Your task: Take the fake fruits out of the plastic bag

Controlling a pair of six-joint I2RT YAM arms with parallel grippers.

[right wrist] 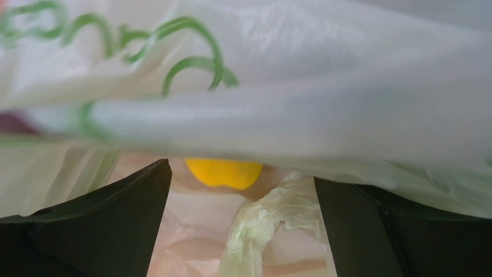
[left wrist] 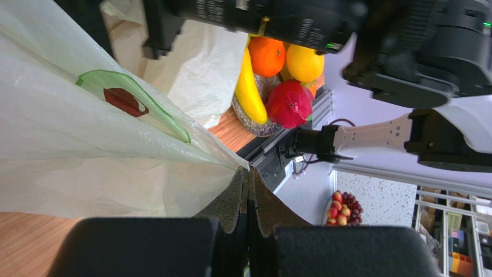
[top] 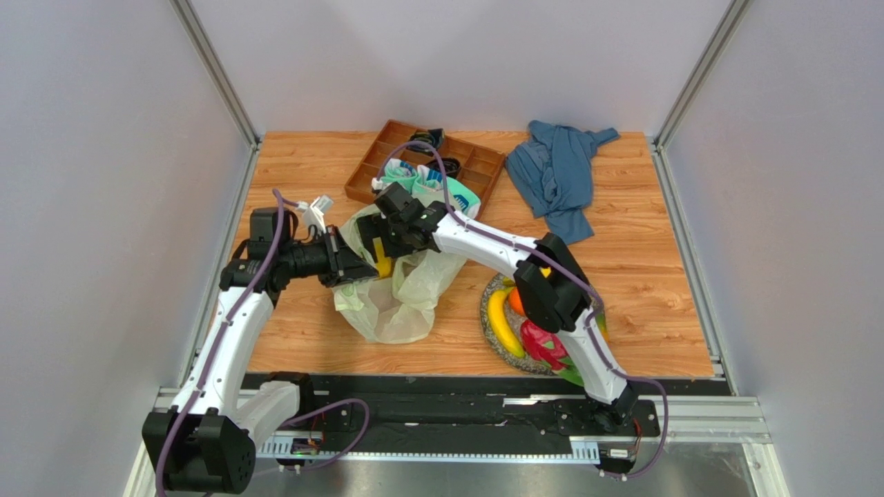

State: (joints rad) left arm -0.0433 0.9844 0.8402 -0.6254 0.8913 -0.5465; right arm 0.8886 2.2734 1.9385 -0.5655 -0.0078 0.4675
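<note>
The pale yellow-green plastic bag [top: 405, 295] lies in the middle of the table. My left gripper [top: 361, 271] is shut on the bag's thin edge [left wrist: 245, 168], holding it up. From the right, my right gripper [top: 377, 249] reaches into the bag's mouth, open, with nothing between its fingers [right wrist: 115, 225]. Just beyond its fingertips a yellow fruit [right wrist: 222, 172] lies inside the bag, half hidden under the printed film [right wrist: 289, 86]. A banana [top: 502, 323], an orange [top: 516, 300] and a pink dragon fruit [top: 545, 345] rest on a plate [top: 488, 331] to the right.
A brown divided tray [top: 379, 155] with teal-white socks [top: 415, 178] stands behind the bag. A blue cloth [top: 560, 171] lies at the back right. In the left wrist view the right arm [left wrist: 404, 46] crosses close above the plate [left wrist: 245, 118].
</note>
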